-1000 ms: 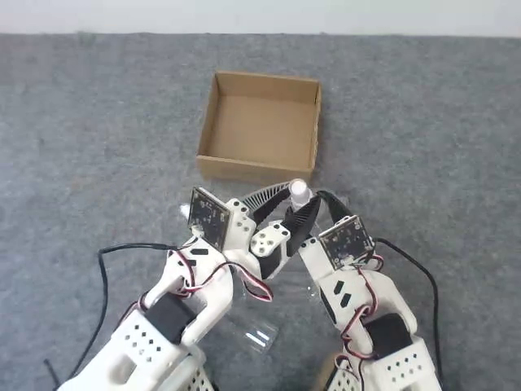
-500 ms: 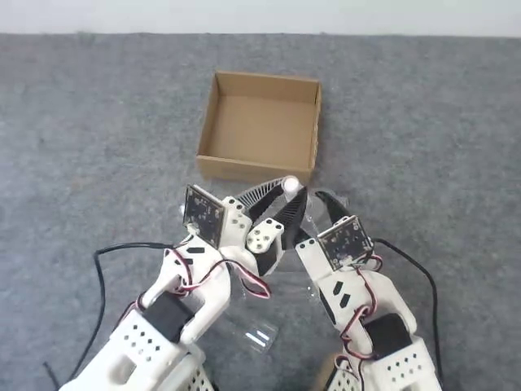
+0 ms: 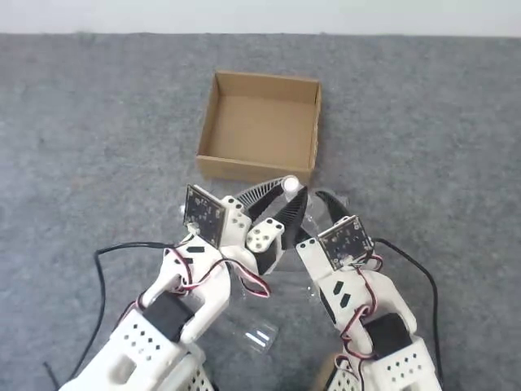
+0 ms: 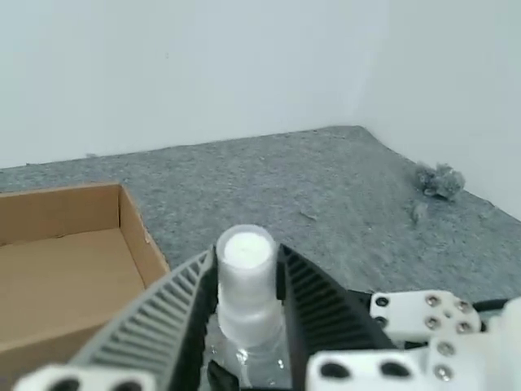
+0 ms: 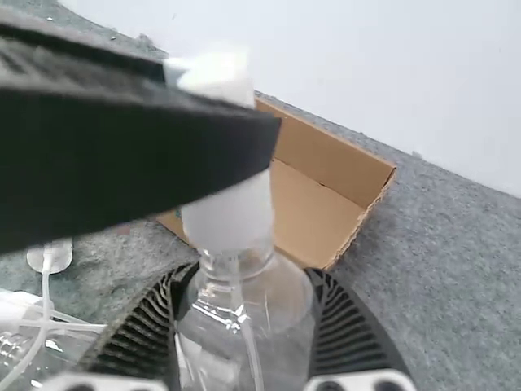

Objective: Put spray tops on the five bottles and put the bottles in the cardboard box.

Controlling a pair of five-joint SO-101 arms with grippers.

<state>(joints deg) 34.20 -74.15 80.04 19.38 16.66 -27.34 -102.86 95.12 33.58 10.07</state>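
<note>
A clear bottle stands upright just in front of the cardboard box, with my right gripper shut around its body. A white spray top sits on the bottle's neck, and my left gripper is shut on it from the sides. From above, the white top shows between the left gripper's ribbed fingers, with the right gripper close beside and below. The box is open and empty.
Another clear bottle lies on the grey felt between the two arms. A loose spray top with its tube lies beside the held bottle. A ball of grey fluff lies farther off on the mat.
The left gripper and the white spray top shifted slightly left and toward the box a second ago. The right arm has kept still.
</note>
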